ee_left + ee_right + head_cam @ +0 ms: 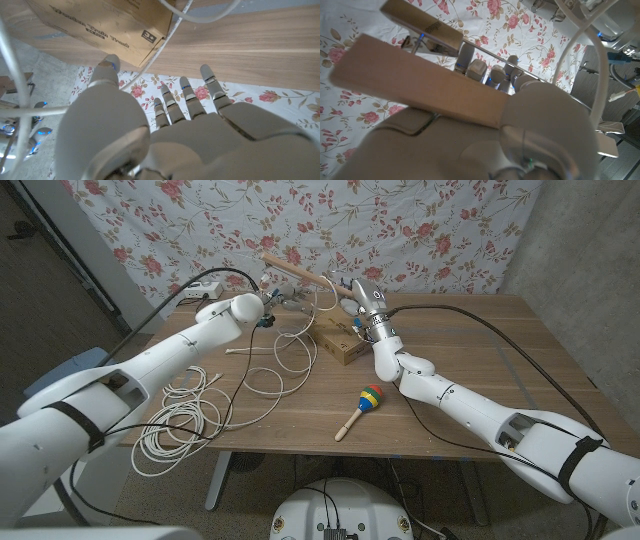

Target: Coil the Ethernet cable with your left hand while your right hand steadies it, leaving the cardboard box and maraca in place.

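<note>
The wooden table (520, 350) carries everything; the white Ethernet cable (185, 415) is the largest thing on it, a loose heap of loops near the front-left edge with strands running back and rightward toward the cardboard box (338, 340), which lies flat past the middle; the maraca (364, 405) lies in front of the box, its handle pointing toward the front edge, apart from both.

The relation that matters: the bulk of the cable lies on the robot's left and toward the front, well in front of where both hands now hang at the back of the table; its run stretches from that heap diagonally up to the box, and the left arm is plainly the nearer one to the heap.

The left hand (245, 308) is raised near the back edge; from its wrist the fingers (172, 102) stand apart and a strand crosses beside the thumb, though whether it is pinched I cannot tell (the contact is hidden by the hand itself). The right hand (362, 305) is up above the box's far end, holding a flat wooden stick (420, 85); a cable strand passes close by it.
</note>
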Tool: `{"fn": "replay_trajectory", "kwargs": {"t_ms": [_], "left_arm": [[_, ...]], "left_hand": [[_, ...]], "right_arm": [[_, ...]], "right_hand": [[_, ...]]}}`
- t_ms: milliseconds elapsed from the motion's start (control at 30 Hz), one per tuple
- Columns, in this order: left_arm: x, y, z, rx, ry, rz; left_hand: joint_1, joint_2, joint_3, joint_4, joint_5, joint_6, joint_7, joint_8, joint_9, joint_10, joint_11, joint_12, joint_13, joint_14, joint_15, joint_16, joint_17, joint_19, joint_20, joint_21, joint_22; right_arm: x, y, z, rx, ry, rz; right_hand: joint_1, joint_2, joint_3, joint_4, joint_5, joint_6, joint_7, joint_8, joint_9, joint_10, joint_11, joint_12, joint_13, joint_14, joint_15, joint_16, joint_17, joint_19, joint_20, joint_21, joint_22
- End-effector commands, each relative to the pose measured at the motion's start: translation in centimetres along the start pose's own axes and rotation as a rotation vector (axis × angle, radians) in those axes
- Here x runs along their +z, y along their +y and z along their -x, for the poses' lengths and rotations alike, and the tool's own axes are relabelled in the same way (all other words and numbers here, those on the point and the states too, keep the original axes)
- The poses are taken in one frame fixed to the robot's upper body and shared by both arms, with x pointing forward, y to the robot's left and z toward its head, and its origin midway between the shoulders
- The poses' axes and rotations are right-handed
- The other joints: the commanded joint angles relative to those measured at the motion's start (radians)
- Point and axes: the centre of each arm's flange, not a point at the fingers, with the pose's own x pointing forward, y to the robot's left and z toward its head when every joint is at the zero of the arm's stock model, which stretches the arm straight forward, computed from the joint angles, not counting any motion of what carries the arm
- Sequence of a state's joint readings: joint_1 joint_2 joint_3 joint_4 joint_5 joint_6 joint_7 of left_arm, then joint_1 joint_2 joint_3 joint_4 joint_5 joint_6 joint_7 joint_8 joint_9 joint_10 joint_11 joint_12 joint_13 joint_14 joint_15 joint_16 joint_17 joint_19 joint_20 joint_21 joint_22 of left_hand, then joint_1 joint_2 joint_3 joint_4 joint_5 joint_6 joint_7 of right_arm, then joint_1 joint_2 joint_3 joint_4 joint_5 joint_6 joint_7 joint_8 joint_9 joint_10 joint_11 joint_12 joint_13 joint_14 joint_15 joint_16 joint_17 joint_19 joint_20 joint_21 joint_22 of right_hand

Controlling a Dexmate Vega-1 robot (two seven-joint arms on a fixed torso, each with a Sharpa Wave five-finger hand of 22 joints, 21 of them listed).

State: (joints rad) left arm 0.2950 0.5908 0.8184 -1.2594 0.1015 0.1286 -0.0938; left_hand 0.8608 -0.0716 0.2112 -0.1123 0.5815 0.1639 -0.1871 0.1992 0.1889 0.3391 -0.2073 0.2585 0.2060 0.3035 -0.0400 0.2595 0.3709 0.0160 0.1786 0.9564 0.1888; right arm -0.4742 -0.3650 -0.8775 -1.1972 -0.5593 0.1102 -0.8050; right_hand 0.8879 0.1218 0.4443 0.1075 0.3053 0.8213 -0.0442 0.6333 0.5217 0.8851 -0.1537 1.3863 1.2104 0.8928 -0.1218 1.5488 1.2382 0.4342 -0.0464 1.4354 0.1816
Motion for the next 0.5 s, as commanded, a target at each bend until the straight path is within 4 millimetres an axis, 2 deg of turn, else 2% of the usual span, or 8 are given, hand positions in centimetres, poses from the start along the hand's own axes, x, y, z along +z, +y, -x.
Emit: {"fn": "replay_trajectory", "kwargs": {"t_ms": [33,233,300,333,400,433,500], "left_arm": [[0.6,-3.9,-1.9,-0.011,-0.07,0.086],[0.7,-5.2,-3.0,-0.06,-0.067,0.085],[0.9,-5.6,-3.4,-0.058,-0.066,0.08],[0.9,-5.8,-3.5,-0.054,-0.066,0.082],[1.1,-6.0,-3.6,-0.037,-0.071,0.079],[1.1,-6.0,-3.6,-0.029,-0.073,0.081],[1.1,-6.1,-3.7,-0.015,-0.076,0.08]], "left_hand": [[0.04,0.061,0.016,0.006,0.014,0.061,-0.002,0.019,0.0,0.051,0.001,0.012,-0.002,0.028,-0.026,0.014,-0.005,0.021,0.0,0.001,0.002],[0.057,0.076,0.019,0.003,0.014,0.087,0.0,0.024,-0.001,0.064,0.009,0.012,-0.004,0.035,-0.031,0.014,-0.009,0.025,0.002,0.001,0.001],[0.083,0.116,0.027,0.007,0.011,0.153,-0.003,0.037,-0.001,0.116,0.007,0.023,-0.007,0.061,-0.045,0.02,-0.016,0.036,-0.002,0.003,0.002],[0.096,0.153,0.03,0.017,0.003,0.229,0.004,0.052,-0.001,0.201,0.008,0.042,-0.008,0.09,-0.064,0.029,-0.026,0.054,-0.017,0.008,0.002],[0.105,0.19,0.033,0.029,-0.009,0.309,0.012,0.063,-0.002,0.26,-0.001,0.049,-0.011,0.143,-0.094,0.043,-0.037,0.07,-0.021,0.013,0.001],[0.112,0.213,0.04,0.035,-0.013,0.348,0.006,0.069,-0.002,0.287,-0.002,0.051,-0.012,0.159,-0.102,0.047,-0.042,0.085,-0.027,0.02,0.002],[0.123,0.24,0.053,0.044,-0.023,0.408,0.013,0.074,-0.003,0.344,-0.002,0.057,-0.013,0.199,-0.123,0.056,-0.055,0.103,-0.04,0.028,0.002]], "right_arm": [[0.7,0.0,-0.2,-0.007,-0.025,-0.007],[0.8,-0.1,-0.1,-0.009,-0.033,-0.011],[0.9,-0.1,-0.1,-0.009,-0.037,-0.008],[0.9,-0.1,-0.1,-0.009,-0.037,-0.01],[0.9,0.0,-0.1,-0.008,-0.038,-0.009],[0.9,0.0,-0.1,-0.006,-0.039,-0.008],[0.9,0.0,0.0,-0.007,-0.037,-0.008]], "right_hand": [[-0.032,0.043,0.04,0.03,0.004,0.012,0.008,0.012,0.003,0.008,-0.004,0.002,0.001,0.002,-0.09,0.006,0.003,-0.004,-0.098,0.005,0.003],[-0.033,0.043,0.041,0.03,0.003,0.014,0.008,0.012,-0.003,0.011,-0.002,0.001,-0.003,0.002,-0.09,0.006,0.003,-0.003,-0.099,0.005,0.003],[-0.033,0.043,0.041,0.03,0.003,0.014,0.007,0.013,-0.003,0.01,-0.002,0.002,0.0,0.002,-0.09,0.006,0.003,-0.002,-0.099,0.005,0.003],[-0.033,0.043,0.041,0.03,0.003,0.014,0.007,0.013,-0.004,0.011,-0.004,0.001,-0.002,0.003,-0.09,0.006,0.003,-0.002,-0.099,0.005,0.003],[-0.033,0.043,0.041,0.03,0.003,0.014,0.008,0.013,-0.003,0.009,-0.002,0.004,0.002,0.003,-0.09,0.006,0.004,-0.002,-0.1,0.005,0.003],[-0.033,0.043,0.041,0.03,0.003,0.013,0.008,0.014,-0.003,0.009,-0.002,0.002,0.0,0.003,-0.09,0.006,0.004,-0.002,-0.1,0.005,0.003],[-0.033,0.043,0.042,0.03,0.003,0.013,0.008,0.014,-0.004,0.01,-0.002,0.002,-0.002,0.003,-0.09,0.006,0.004,-0.002,-0.101,0.005,0.003]]}}
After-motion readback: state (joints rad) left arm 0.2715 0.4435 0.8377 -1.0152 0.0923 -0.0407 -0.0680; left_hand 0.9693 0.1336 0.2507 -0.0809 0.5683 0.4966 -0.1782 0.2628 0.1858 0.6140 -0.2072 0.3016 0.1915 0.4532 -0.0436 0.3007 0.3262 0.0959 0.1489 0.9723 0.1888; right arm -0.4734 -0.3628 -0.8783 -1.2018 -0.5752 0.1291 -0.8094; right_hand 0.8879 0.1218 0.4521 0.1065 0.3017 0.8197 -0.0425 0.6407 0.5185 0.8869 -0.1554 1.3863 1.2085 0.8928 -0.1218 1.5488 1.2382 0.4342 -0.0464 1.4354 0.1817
